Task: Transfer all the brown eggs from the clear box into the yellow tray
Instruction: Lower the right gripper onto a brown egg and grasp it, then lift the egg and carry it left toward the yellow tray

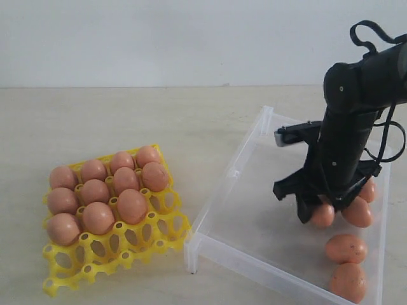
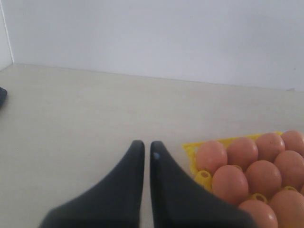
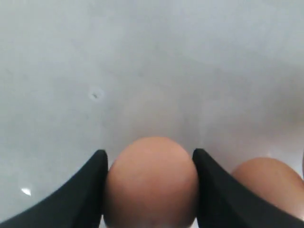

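Eleven brown eggs seated in the rear cups of the yellow tray, on the worktop at the left of the exterior view, tray corner near but apart from the nearest corner of the clear box. Five more eggs inside the box, all along its far right side: two lying alone toward the front corner, three clustered beneath the arm. Right arm entering from the upper right, upper joint bent over the box, forearm dropping steeply, almost upright, cables looped behind it. Right gripper pointing down at the box floor, jaws partly spread and set against opposite flanks of one brown egg, shell filling the whole gap between the black fingers; egg lifted or resting on the floor, not discernible. Neighbouring egg just beside the outer face of one finger. Left gripper seen only from its own wrist camera, aimed forward along the worktop toward the back wall, well above the surface and near a corner of the tray, jaws drawn nearly together with only a thin slit between, nothing held.
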You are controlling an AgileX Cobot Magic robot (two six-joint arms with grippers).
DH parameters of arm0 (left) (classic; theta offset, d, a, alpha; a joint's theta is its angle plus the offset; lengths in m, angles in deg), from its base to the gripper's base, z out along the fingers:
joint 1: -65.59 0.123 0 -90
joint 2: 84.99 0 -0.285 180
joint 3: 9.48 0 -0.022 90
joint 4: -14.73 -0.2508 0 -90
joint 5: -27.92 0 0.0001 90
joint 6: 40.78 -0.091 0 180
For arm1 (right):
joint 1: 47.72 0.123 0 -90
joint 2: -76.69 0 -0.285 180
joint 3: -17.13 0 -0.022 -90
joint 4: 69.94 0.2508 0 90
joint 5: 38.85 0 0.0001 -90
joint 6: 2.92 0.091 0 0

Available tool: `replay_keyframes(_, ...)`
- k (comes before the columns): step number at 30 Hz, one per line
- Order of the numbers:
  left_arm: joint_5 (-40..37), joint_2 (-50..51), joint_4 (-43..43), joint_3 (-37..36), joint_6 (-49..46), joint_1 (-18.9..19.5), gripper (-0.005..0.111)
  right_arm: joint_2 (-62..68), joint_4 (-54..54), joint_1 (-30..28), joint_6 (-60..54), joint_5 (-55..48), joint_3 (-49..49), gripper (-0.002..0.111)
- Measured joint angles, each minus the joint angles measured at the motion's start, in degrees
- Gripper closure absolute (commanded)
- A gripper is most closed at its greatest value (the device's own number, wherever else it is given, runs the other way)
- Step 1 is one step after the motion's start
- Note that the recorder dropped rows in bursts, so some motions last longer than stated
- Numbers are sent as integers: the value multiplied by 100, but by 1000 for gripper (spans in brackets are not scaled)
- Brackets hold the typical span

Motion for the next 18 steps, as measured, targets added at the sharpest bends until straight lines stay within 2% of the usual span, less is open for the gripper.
replay_keyframes(4,0,0,0,0,0,0,103,-589,1013,0,0,1190,-285,108)
replay_keyframes(7,0,0,0,0,0,0,103,-1162,1793,203,-11,2717,-802,108)
replay_keyframes(9,0,0,0,0,0,0,103,-1508,2039,539,-11,3822,-1221,108)
replay_keyframes(14,0,0,0,0,0,0,103,-1994,2205,1832,-57,6656,-2331,108)
replay_keyframes(18,0,0,0,0,0,0,103,-1994,2336,2528,18,8310,-2663,108)
